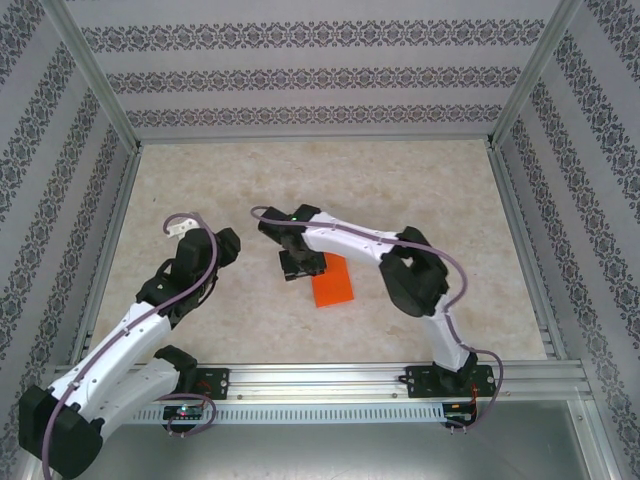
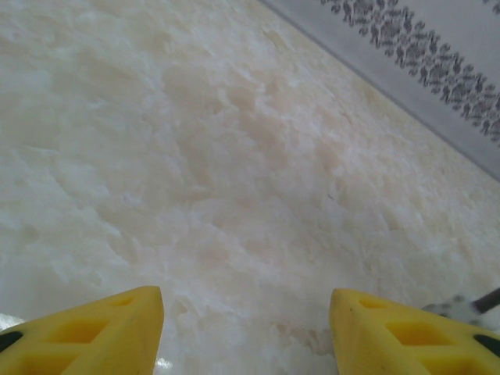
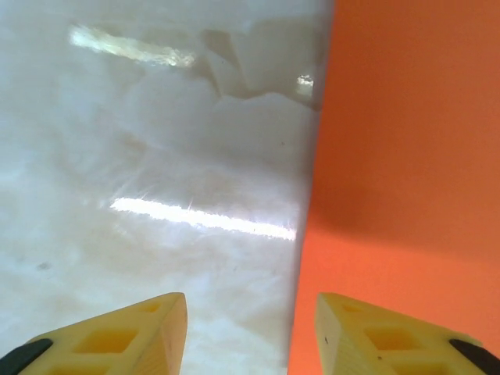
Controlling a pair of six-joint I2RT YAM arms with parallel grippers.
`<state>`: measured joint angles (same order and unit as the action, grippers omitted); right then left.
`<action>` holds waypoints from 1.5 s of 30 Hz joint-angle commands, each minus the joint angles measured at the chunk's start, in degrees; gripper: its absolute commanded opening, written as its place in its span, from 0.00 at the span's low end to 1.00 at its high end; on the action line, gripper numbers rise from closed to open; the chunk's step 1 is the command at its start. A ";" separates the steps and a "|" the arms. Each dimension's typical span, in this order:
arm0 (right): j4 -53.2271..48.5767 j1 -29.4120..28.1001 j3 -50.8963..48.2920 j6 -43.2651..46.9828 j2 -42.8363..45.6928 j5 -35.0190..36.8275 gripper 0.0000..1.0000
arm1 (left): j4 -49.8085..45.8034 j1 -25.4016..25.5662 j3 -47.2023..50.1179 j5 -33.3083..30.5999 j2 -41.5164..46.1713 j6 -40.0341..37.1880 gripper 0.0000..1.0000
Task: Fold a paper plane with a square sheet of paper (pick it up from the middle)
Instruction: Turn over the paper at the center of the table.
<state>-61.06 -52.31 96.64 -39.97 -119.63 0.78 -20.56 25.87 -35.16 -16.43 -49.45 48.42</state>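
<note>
The orange sheet of paper (image 1: 333, 283) lies flat near the middle of the table, partly under my right arm's wrist. In the right wrist view its straight left edge runs up between my fingers, and the paper (image 3: 406, 156) takes up the right side. My right gripper (image 3: 250, 301) is open just above that edge. Its right finger is over the paper, its left finger is over bare table, and nothing is between them. In the top view my right gripper (image 1: 300, 266) sits at the paper's upper left corner. My left gripper (image 1: 228, 243) hangs open to the left, and in its wrist view the left gripper (image 2: 246, 293) is over bare table.
The marble-patterned table (image 1: 420, 190) is fenced by aluminium rails and patterned walls (image 1: 320, 70) at the back and on both sides. The far wall's foot (image 2: 437, 94) shows at the upper right of the left wrist view. Free room lies behind and beside the paper.
</note>
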 commanded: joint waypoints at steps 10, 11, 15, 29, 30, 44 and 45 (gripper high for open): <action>51.56 18.15 -49.34 -12.06 36.44 -6.15 0.49 | 7.01 2.42 -15.02 33.16 -33.47 -5.32 0.41; 53.57 19.81 -50.94 -11.52 36.49 -9.25 0.50 | 6.92 3.38 -16.53 34.02 -36.12 -5.61 0.41; 54.02 23.97 -49.70 -6.99 31.70 -21.95 0.50 | 5.46 6.20 -20.88 33.02 -44.04 -4.02 0.37; 52.66 25.25 -44.52 -0.66 21.09 -29.46 0.52 | 7.59 7.54 -24.43 33.86 -53.31 -1.03 0.33; 52.38 25.25 -44.59 -0.51 20.88 -29.39 0.51 | 7.58 7.53 -24.75 34.38 -53.77 -1.02 0.33; 59.56 26.39 -49.39 -3.64 19.94 -33.08 0.38 | 6.18 7.98 -30.14 36.29 -59.64 -3.82 0.24; 59.65 26.38 -49.68 -3.84 20.12 -33.03 0.36 | 6.33 8.02 -30.40 36.57 -59.92 -3.86 0.24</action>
<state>-4.69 -26.46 47.94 -42.70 -99.31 -30.81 -14.59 33.19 -63.99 19.14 -108.03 46.24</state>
